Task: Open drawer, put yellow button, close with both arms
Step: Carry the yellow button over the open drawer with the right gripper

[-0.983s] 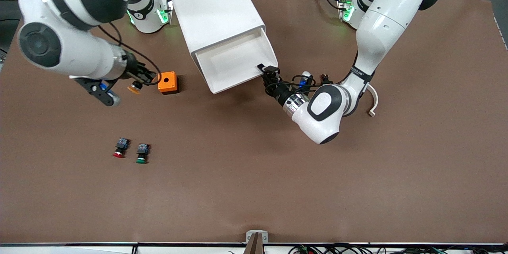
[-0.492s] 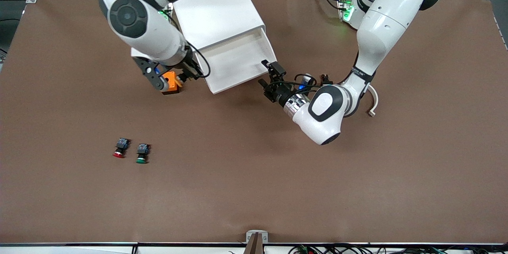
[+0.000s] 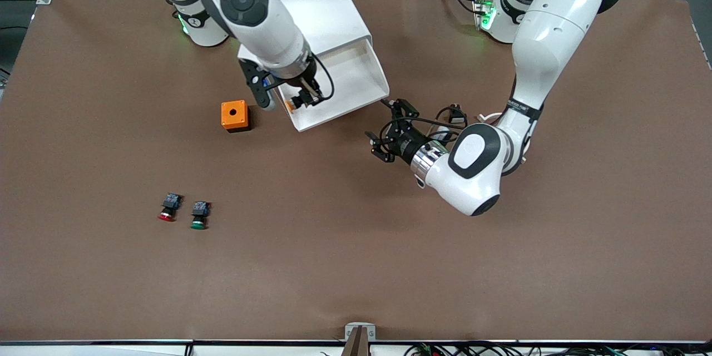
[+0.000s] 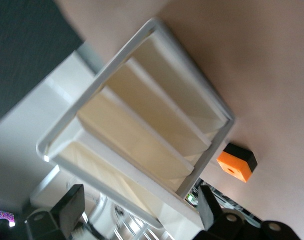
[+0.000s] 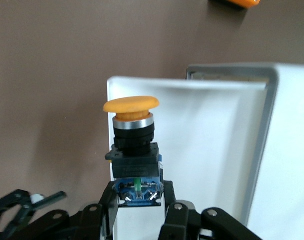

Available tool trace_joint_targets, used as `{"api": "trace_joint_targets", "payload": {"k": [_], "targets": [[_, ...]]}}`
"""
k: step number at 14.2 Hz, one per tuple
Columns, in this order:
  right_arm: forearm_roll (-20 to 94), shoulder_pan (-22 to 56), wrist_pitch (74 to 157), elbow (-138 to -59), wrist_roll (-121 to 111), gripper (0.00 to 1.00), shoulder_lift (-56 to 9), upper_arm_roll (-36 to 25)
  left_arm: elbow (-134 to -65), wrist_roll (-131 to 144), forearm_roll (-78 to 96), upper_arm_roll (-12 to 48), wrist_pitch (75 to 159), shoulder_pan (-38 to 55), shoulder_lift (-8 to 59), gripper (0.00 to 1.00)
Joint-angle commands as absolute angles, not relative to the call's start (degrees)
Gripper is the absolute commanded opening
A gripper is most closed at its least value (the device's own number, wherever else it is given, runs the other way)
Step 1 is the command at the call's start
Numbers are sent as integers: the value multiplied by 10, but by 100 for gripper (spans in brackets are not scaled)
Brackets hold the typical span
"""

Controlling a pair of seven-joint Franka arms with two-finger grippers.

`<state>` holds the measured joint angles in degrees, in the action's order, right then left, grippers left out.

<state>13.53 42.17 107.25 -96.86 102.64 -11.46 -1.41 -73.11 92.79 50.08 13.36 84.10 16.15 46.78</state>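
The white cabinet (image 3: 339,16) lies at the robots' end of the table, its uppermost drawer (image 3: 345,111) pulled out toward the front camera. My right gripper (image 3: 303,101) hangs over the drawer's end nearest the orange box. It is shut on the dark body of the yellow button (image 5: 132,135), cap pointing away from the fingers (image 5: 106,210). My left gripper (image 3: 384,129) is open and holds nothing. It hovers over the table just off the drawer's corner toward the left arm's end. In the left wrist view the cabinet's front (image 4: 142,125) stands clear of the left gripper (image 4: 139,207).
An orange box (image 3: 234,115) with a round hole sits beside the drawer toward the right arm's end. A red-capped switch (image 3: 167,207) and a green-capped switch (image 3: 198,215) lie side by side nearer the front camera. Cables hang along the left arm's wrist.
The right arm swung from beside the orange box to over the drawer, carrying the yellow button. The left gripper opened, let go of the drawer's front and backed away from it.
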Motion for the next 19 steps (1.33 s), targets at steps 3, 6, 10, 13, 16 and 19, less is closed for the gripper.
{"api": "trace_joint_targets", "payload": {"k": [3, 6, 10, 13, 16, 19], "targets": [[142, 472, 1142, -1001, 1112, 0, -119, -22, -705, 709, 428, 92, 855, 164, 434, 100], [140, 492, 1194, -1034, 1138, 0, -122, -22, -705, 637, 398, 74, 888, 164, 411, 100], [140, 496, 1214, -1041, 1150, 1, -132, -22, -708, 594, 303, 83, 949, 181, 392, 100], [141, 486, 1205, -1036, 1145, 70, -131, -24, -709, 588, 246, 83, 986, 198, 370, 100], [140, 476, 1201, -1016, 1145, 100, -128, -26, -710, 569, 194, 83, 1019, 213, 357, 100], [144, 427, 1123, -969, 1080, 100, -127, -25, -715, 571, 149, 82, 1043, 236, 350, 100]]}}
